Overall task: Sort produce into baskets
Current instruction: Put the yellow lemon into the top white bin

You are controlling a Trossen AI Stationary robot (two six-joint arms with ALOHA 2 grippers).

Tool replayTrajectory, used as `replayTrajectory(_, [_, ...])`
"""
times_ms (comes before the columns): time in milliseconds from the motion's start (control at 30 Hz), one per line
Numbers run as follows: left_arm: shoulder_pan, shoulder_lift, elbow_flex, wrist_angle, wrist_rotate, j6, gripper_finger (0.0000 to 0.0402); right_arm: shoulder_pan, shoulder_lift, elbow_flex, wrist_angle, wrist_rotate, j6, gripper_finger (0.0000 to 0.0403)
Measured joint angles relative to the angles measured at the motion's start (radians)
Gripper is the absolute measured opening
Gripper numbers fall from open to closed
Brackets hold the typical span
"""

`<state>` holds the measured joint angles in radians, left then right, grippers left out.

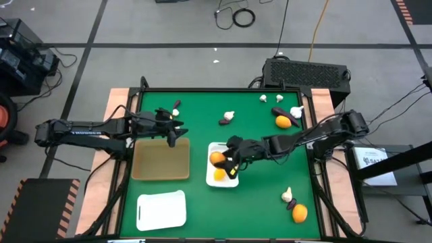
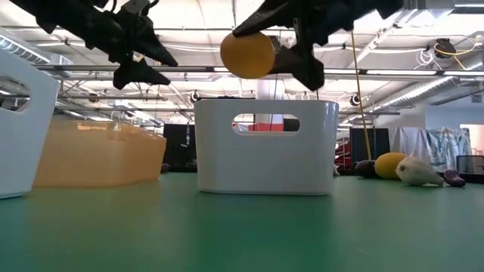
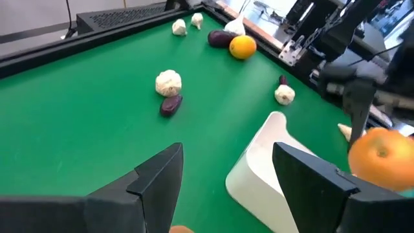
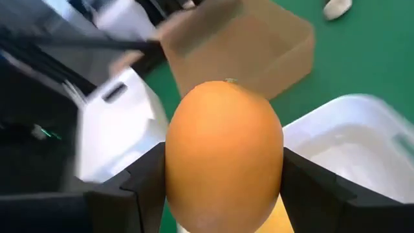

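My right gripper [image 1: 225, 160] is shut on a round orange fruit [image 4: 223, 155] and holds it above the middle white basket [image 1: 210, 177], which has another orange fruit [image 1: 219, 175] in it. In the low view the held fruit [image 2: 247, 54] hangs clear above the basket's rim [image 2: 265, 102]. My left gripper [image 1: 174, 132] is open and empty above the far right corner of the tan tray [image 1: 160, 160]; its fingers are spread in its own wrist view [image 3: 226, 162]. A second white tray [image 1: 160, 209] lies at the near left. My right gripper pinches the orange fruit between its two fingers, on the fruit's two opposite sides [image 4: 173, 175]. The fingers come slanting down from the table's right. The fruit is lifted clear, above the white basket.
Loose produce lies on the green table: a garlic bulb with a purple piece [image 1: 228, 118], an orange with purple pieces and garlic at the far right [image 1: 283, 121], and a garlic bulb and an orange at the near right [image 1: 299, 213]. A small garlic bulb [image 1: 176, 108] lies beside my left gripper.
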<state>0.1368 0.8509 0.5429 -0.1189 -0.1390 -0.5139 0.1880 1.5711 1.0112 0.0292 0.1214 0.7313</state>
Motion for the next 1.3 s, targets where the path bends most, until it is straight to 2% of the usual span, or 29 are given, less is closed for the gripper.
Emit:
replayTrajectory(200, [0.0, 0.0, 0.0, 0.003, 0.0, 0.002, 0.0246, -0.021, 0.0, 0.136, -0.327, 0.069, -0.177, 0.0234])
replayTrajectory(400, [0.0, 0.0, 0.0, 0.003, 0.0, 0.003, 0.0246, -0.057, -0.001, 0.177, -0.409, 0.083, -0.174, 0.0272])
replayTrajectory(567, [0.0, 0.0, 0.0, 0.004, 0.0, 0.003, 0.0246, -0.087, -0.004, 0.177, -0.409, 0.008, -0.162, 0.032])
replayTrajectory(700, [0.0, 0.0, 0.0, 0.004, 0.0, 0.003, 0.0246, -0.112, -0.012, 0.177, -0.413, -0.044, -0.141, 0.0339])
replayTrajectory(900, [0.0, 0.0, 0.0, 0.004, 0.0, 0.003, 0.0246, -0.167, -0.013, 0.177, -0.492, -0.082, -0.081, 0.034])
replayTrajectory(1133, [0.0, 0.0, 0.0, 0.004, -0.012, 0.004, 0.0246, -0.279, -0.022, 0.177, -0.675, -0.225, -0.087, 0.034])
replayTrajectory(1300, [0.0, 0.0, 0.0, 0.004, -0.014, 0.004, 0.0246, -0.369, -0.045, 0.177, -0.827, -0.227, -0.161, 0.034])
